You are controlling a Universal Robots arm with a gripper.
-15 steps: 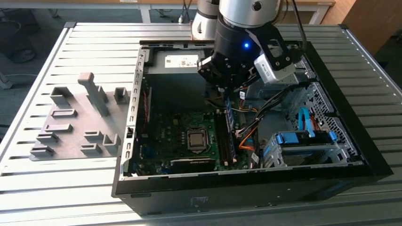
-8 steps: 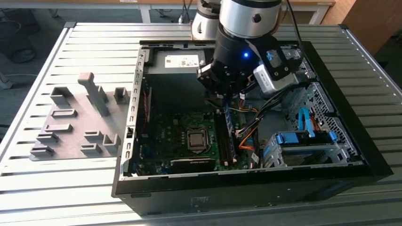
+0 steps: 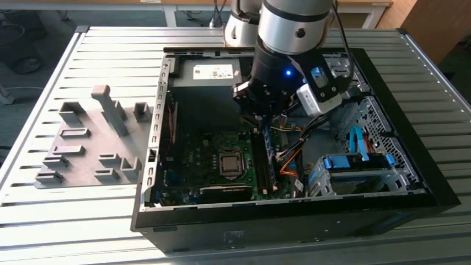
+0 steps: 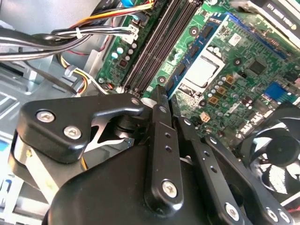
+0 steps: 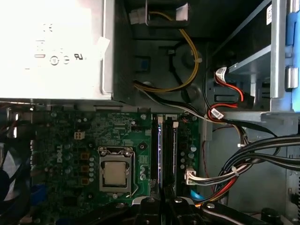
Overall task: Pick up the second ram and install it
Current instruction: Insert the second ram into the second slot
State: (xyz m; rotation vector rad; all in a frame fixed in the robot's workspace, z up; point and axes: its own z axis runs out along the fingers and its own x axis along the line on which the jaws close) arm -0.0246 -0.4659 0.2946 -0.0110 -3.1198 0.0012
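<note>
My gripper (image 3: 263,118) hangs inside the open computer case (image 3: 434,187), over the motherboard's memory slots (image 5: 171,150). It is shut on the second ram (image 4: 199,47), a blue-teal board with small dark chips that runs out from between the fingertips (image 4: 159,101). In the first wrist view the ram (image 5: 162,154) shows edge-on as a thin bluish line along the two dark slots, above the gripper (image 5: 161,206). In the exterior view the ram (image 3: 268,157) stands on edge just below the fingers, low over the slots. I cannot tell whether it touches a slot.
The processor socket (image 5: 115,173) lies beside the slots. Bundled cables (image 5: 243,168) run close on the other side, next to a blue drive cage (image 3: 360,165). The power supply (image 3: 213,70) fills the case's far left corner. A grey fixture plate with blocks (image 3: 96,138) sits on the slatted table at the exterior view's left.
</note>
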